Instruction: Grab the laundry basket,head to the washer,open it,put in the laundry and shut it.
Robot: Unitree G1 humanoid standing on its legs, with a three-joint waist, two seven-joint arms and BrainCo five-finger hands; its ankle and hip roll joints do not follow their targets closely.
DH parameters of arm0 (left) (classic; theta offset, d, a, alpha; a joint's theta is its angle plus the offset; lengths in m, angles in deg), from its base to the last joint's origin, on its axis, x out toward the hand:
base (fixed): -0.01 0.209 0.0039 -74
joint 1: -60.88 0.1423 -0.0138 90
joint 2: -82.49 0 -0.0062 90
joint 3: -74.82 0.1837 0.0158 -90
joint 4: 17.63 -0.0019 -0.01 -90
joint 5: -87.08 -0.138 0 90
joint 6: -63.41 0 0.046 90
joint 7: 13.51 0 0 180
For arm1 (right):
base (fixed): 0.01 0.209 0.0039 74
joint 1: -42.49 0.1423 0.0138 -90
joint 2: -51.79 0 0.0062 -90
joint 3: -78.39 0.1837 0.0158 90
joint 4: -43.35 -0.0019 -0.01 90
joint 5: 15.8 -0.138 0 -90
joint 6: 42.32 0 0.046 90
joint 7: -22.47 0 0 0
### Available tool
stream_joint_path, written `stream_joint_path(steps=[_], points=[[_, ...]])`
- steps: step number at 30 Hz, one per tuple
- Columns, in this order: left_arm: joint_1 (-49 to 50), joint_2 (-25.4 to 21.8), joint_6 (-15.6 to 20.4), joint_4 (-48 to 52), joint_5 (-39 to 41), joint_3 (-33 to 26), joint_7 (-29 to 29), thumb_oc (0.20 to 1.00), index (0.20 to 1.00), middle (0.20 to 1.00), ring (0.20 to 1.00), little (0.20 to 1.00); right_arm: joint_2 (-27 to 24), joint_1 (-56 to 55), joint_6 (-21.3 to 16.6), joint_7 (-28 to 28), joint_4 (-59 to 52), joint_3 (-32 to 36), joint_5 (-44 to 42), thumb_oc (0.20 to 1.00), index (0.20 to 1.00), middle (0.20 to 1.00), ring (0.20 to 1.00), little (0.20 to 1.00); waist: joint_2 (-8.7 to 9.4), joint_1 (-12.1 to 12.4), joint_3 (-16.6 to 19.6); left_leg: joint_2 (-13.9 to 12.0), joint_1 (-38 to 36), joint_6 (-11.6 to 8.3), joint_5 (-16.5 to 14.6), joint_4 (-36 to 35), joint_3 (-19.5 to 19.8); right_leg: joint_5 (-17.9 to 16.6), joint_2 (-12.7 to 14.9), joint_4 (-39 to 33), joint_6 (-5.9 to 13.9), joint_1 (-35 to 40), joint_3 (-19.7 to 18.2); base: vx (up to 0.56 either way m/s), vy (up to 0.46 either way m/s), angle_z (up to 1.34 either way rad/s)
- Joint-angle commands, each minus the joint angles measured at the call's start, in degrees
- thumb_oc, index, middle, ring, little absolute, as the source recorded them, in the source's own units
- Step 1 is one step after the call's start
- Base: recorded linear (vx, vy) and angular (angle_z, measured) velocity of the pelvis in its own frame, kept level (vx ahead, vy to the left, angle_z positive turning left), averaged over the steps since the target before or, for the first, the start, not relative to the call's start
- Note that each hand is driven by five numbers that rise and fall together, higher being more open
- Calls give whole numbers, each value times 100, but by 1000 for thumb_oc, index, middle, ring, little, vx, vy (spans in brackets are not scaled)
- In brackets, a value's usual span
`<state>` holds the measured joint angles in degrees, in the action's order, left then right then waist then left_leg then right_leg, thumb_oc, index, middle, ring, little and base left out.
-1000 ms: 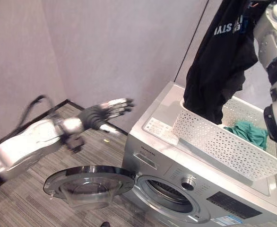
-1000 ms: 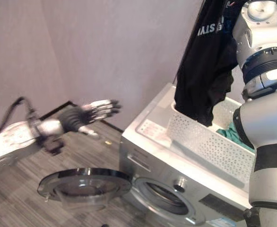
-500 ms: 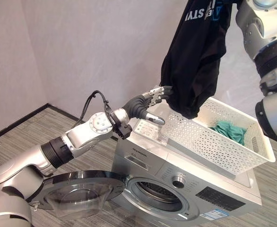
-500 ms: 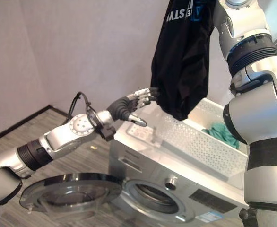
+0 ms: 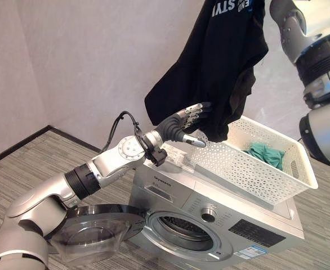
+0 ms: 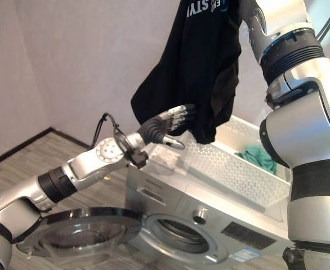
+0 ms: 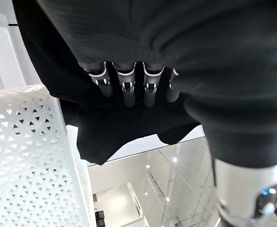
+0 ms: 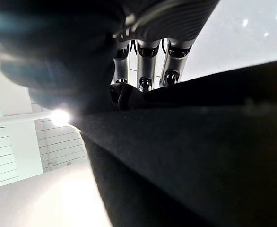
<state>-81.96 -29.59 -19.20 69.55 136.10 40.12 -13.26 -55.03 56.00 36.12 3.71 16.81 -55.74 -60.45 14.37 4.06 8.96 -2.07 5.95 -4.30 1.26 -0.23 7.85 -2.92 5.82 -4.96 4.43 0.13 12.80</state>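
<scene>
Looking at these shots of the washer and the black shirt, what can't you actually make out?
- Right robot hand: the eye views' top edge cuts it off above the black shirt.
- Washer drum interior: too dark in the eye views.
- Basket contents: its wall hides all but a teal garment.

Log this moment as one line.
right hand: holds black shirt aloft | left hand: open, touching shirt | washer door: open
</scene>
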Motion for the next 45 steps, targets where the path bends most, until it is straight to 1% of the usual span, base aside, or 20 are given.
stream_joint_path(steps=[1,4,6,11,13,14,17,18,19,23,24,25,27,28,34,36,38,39,44,45], points=[[40,121,392,78,145,-169,-23,1000,1000,1000,1000,1000,-44,1092,-420,-245,487,-87,-62,200,200,200,200,200,-232,153,362,-60,-314,58,66,-477,1,203,-26,209,260,432,16,0,0,0],[146,270,465,84,75,-355,-133,1000,1000,1000,1000,1000,39,1068,-433,-262,502,-31,-90,200,200,200,200,200,-236,165,362,-42,-299,60,79,-477,20,199,-22,198,248,435,18,-23,6,1],[266,545,550,-59,143,-584,-312,1000,1000,1000,1000,1000,127,1025,-445,-273,403,18,-81,200,200,200,200,200,-232,151,351,-40,-290,54,100,-477,25,203,-25,198,237,432,18,-39,2,2],[246,1186,775,-313,276,-913,-589,1000,1000,1000,1000,1000,420,980,-559,-378,128,116,-184,200,200,200,200,200,-242,62,340,-44,-280,44,118,-477,13,199,-42,211,209,404,-26,-35,-3,0],[196,1280,799,-383,255,-935,-632,1000,1000,1000,1000,1000,499,961,-586,-387,80,127,-213,200,200,200,200,200,-260,46,344,-47,-282,42,113,-477,-3,199,-47,211,204,400,-37,-11,-4,-2],[49,1496,885,-590,186,-997,-783,1000,1000,1000,1000,1000,636,913,-622,-416,4,174,-277,200,200,200,200,200,-276,1,343,-56,-292,43,112,-477,-28,188,-54,209,199,383,-73,-28,-8,-4],[-88,1667,951,-744,96,-1087,-918,1000,1000,1000,1000,1000,730,890,-635,-437,-85,163,-272,200,200,200,200,200,-297,-50,338,-71,-302,38,109,-477,-64,178,-57,206,192,369,-106,-28,-4,-10],[-238,1830,1065,-885,37,-1186,-1078,1000,1000,1000,1000,1000,806,844,-653,-449,-197,188,-287,200,200,200,200,200,-321,-127,340,-79,-311,35,110,-477,-114,171,-62,197,191,354,-153,-16,1,-17],[-246,1840,1071,-897,32,-1186,-1083,1000,1000,1000,1000,1000,806,844,-652,-454,-203,183,-284,200,200,200,200,200,-326,-122,338,-80,-311,35,109,-477,-117,169,-63,196,191,353,-157,-33,-2,-16],[-532,2178,1366,-1022,73,-1483,-1353,1000,1000,1000,1000,1000,842,715,-739,-488,-551,252,-351,200,200,200,200,200,-375,-274,311,-108,-339,24,104,-477,-221,145,-76,176,181,321,-272,-25,-6,-11],[-534,2182,1371,-1027,74,-1484,-1354,1000,1000,1000,1000,1000,840,707,-737,-496,-564,250,-346,200,200,200,200,200,-378,-270,310,-110,-340,24,102,-477,-224,144,-77,174,181,322,-275,-15,-11,-15],[-500,2264,1484,-949,129,-1657,-1368,1000,1000,1000,1000,1000,835,631,-791,-490,-714,349,-388,200,200,200,200,200,-399,-324,304,-123,-359,25,89,-477,-270,133,-79,165,181,305,-321,-7,-5,-13],[-405,2262,1565,-789,140,-1786,-1341,1000,1000,1000,1000,1000,807,549,-804,-478,-791,411,-379,200,200,200,200,200,-423,-356,296,-135,-379,28,73,-477,-315,125,-83,162,177,290,-370,-9,-3,-14],[-272,2237,1659,-517,130,-1930,-1299,1000,1000,1000,1000,1000,781,476,-802,-467,-793,463,-373,200,200,200,200,200,-448,-383,286,-141,-402,32,55,-477,-365,123,-92,152,167,276,-429,-7,1,-22],[-126,2102,1764,-42,28,-2123,-1214,1000,1000,1000,1000,1000,735,372,-712,-336,-612,503,-426,200,200,200,200,200,-489,-411,265,-165,-406,26,34,-477,-447,98,-109,98,166,247,-530,-6,0,-10],[-21,1973,1846,195,-51,-2284,-1209,1000,1000,1000,1000,1000,588,291,-657,-228,-616,476,-411,200,200,200,200,200,-485,-423,235,-171,-403,32,31,-477,-475,76,-113,70,162,225,-571,-5,-4,-8],[14,1945,1846,218,-64,-2316,-1218,1000,1000,1000,1000,1000,549,266,-652,-208,-620,484,-418,200,200,200,200,200,-488,-421,233,-174,-403,31,31,-477,-487,71,-114,65,162,224,-571,4,2,-11],[172,1901,1812,278,-32,-2376,-1209,1000,1000,1000,1000,1000,408,205,-642,-191,-654,545,-442,200,200,200,200,200,-494,-434,217,-177,-403,42,19,-477,-503,62,-111,56,164,218,-589,9,4,-11],[342,1885,1758,263,13,-2407,-1179,1000,1000,1000,1000,1000,298,124,-660,-144,-778,591,-480,200,200,200,200,200,-488,-459,209,-178,-402,44,12,-477,-529,54,-108,47,166,214,-605,2,1,-3],[540,1878,1667,163,101,-2384,-1136,1000,1000,1000,1000,1000,194,95,-705,-125,-939,590,-502,200,200,200,200,200,-496,-501,204,-182,-412,54,4,-477,-565,43,-111,46,172,197,-629,4,1,-5]])
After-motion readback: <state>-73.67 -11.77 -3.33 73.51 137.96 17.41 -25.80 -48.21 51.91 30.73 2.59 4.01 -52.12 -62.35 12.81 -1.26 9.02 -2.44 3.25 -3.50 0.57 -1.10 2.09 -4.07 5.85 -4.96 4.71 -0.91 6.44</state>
